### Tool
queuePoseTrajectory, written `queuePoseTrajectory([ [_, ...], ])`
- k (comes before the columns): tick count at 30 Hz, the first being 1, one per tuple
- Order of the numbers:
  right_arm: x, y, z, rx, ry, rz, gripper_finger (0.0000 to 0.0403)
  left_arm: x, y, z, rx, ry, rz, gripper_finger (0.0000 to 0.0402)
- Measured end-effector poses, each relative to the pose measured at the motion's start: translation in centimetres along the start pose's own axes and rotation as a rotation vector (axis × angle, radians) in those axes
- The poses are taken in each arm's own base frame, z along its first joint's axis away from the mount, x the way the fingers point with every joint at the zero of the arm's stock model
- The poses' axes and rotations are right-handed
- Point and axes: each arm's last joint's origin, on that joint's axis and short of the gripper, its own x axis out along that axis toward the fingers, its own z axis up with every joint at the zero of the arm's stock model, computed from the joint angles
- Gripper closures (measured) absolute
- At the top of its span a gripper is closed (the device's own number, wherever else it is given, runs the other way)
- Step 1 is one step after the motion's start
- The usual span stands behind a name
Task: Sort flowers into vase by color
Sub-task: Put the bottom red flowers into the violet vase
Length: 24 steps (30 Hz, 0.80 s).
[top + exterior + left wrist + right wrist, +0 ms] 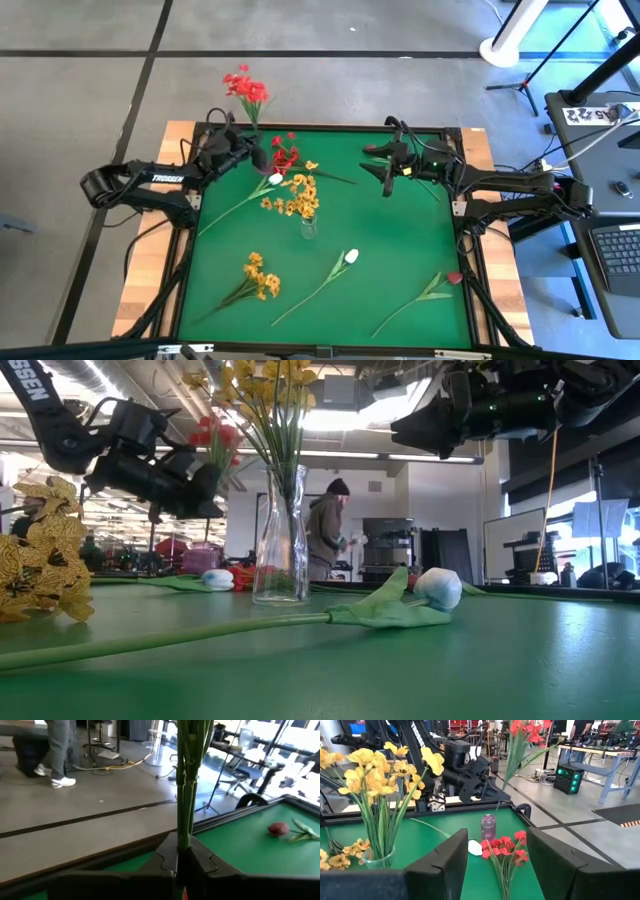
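Note:
My left gripper [250,148] is near the table's far left and is shut on a red flower spray [245,88], whose blossoms reach past the far edge. It also shows in the low view [190,480]. A second red spray [285,155] lies on the mat beside a small purple vase [488,826]. Yellow flowers [297,195] stand in a clear glass vase [280,550]. Another yellow spray [258,275], two white tulips [275,180] [350,257] and a dark pink rose bud [455,278] lie on the mat. My right gripper [390,175] is open and empty above the far right of the mat. My left gripper pinches the red spray's bundled green stems [183,837] between its two fingers [200,860], which lie across the stems. The spray is lifted clear of the mat. It slants up, with its red blossoms [525,730] high above the fingers over the table's far edge.
The green mat [400,240] has a raised dark frame on a wooden table. A person [325,530] stands in the room beyond the table. A laptop [620,250] and stands are off the table's right side. There is bare mat in the middle right.

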Motion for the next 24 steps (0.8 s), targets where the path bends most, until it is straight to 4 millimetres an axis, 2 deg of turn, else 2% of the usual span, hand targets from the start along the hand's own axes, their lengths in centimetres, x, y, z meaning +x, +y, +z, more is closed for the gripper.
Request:
queuePoseTrajectory([
  [3, 0.0, 0.0, 0.0, -0.022, 0.003, 0.0, 0.0204, -0.5, -0.3, -0.3, -0.006, -0.043, -0.001, 0.0399],
  [10, 0.0, 0.0, -0.1, -0.068, 0.013, -0.001, 0.0204, -0.7, -0.6, 0.5, 0.018, -0.144, 0.016, 0.0399],
  [18, 0.1, -0.1, -0.4, -0.069, 0.033, -0.026, 0.0204, -1.0, -1.8, -0.1, 0.001, -0.081, -0.105, 0.0399],
  [24, 0.3, -0.1, -0.8, -0.066, 0.063, -0.033, 0.0204, -2.4, -2.8, 0.9, 0.048, -0.129, -0.088, 0.0399],
])
